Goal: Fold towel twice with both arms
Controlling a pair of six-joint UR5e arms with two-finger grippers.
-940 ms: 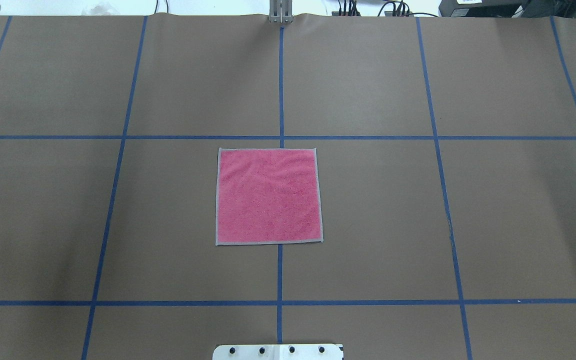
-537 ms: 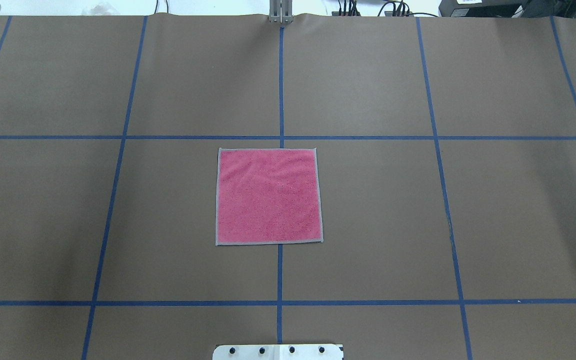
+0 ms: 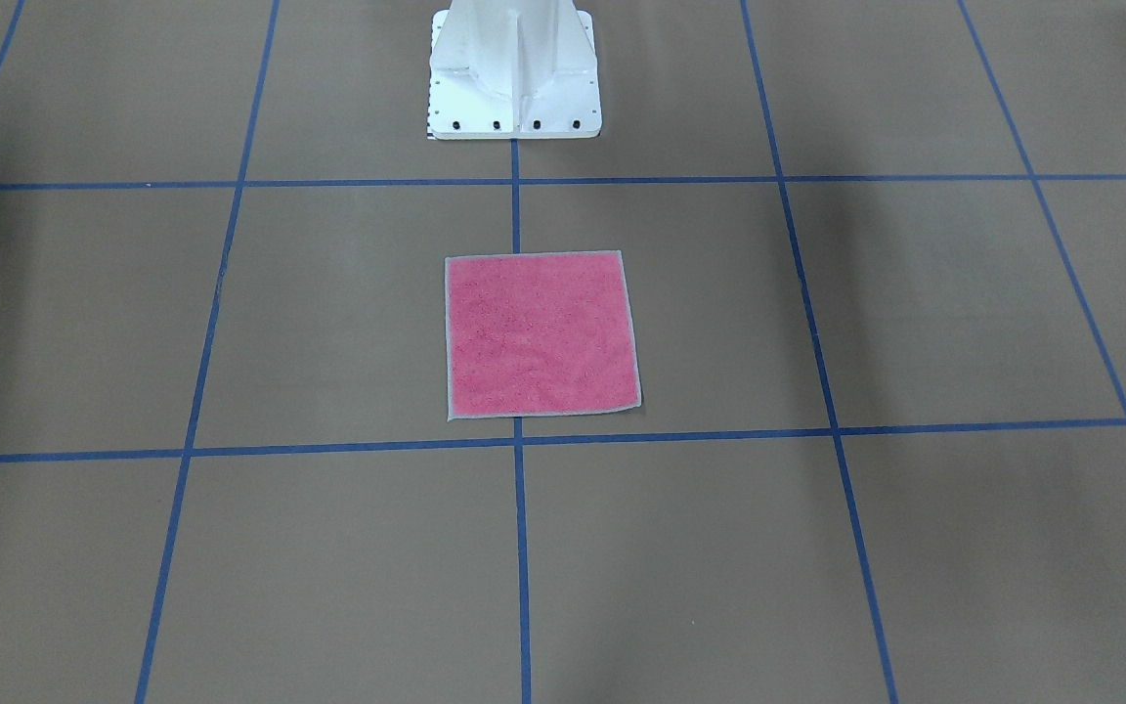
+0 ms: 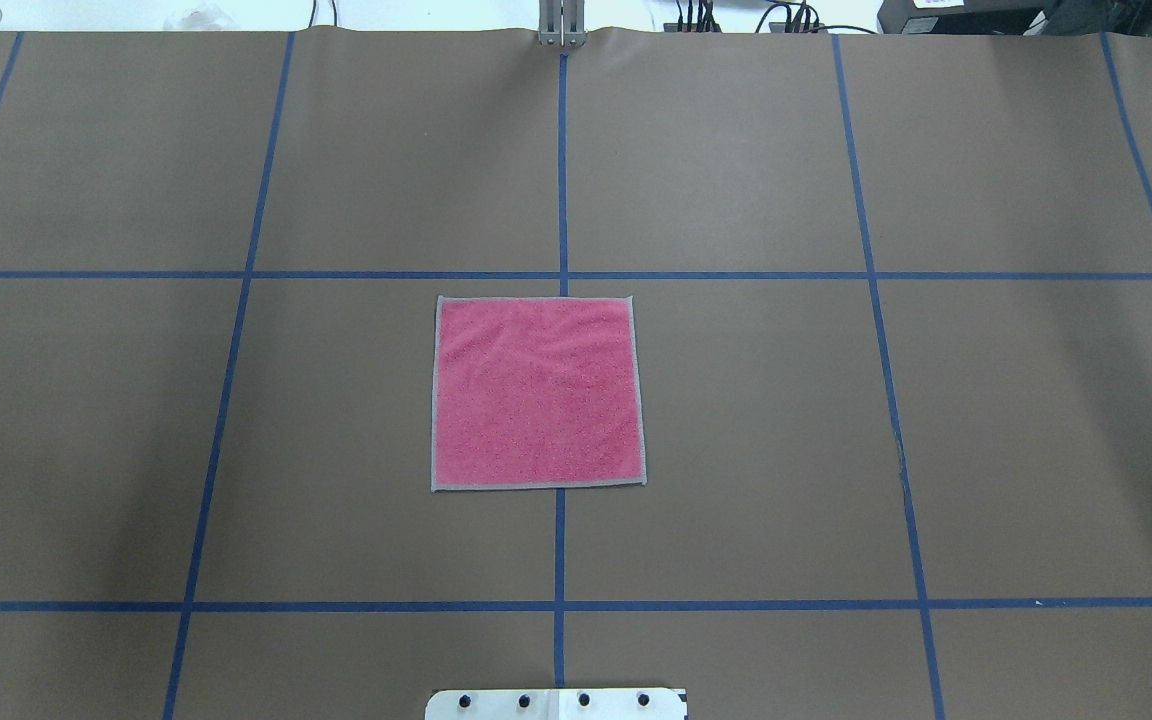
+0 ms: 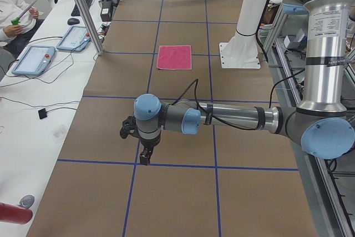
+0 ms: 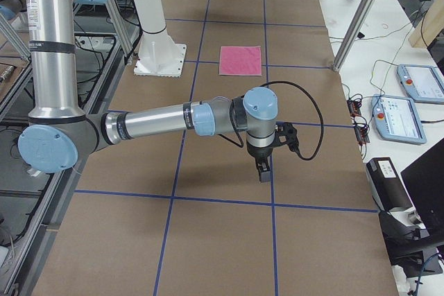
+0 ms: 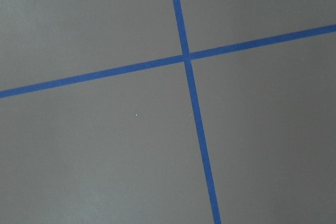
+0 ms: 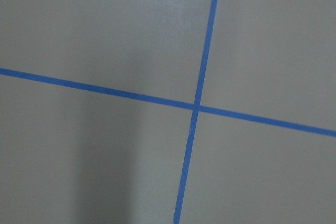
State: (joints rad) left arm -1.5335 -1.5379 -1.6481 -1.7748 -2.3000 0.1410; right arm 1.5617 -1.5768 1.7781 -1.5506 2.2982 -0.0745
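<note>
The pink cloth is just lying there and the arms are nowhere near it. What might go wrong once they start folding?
1. The towel lies flat on the brown paper, so a pinch may miss its thin edge or snag the paper instead.
2. The left gripper and right gripper hang far off at opposite ends; meeting over so small a cloth, they might bump.
3. Uneven grips could leave a crooked fold.
</note>
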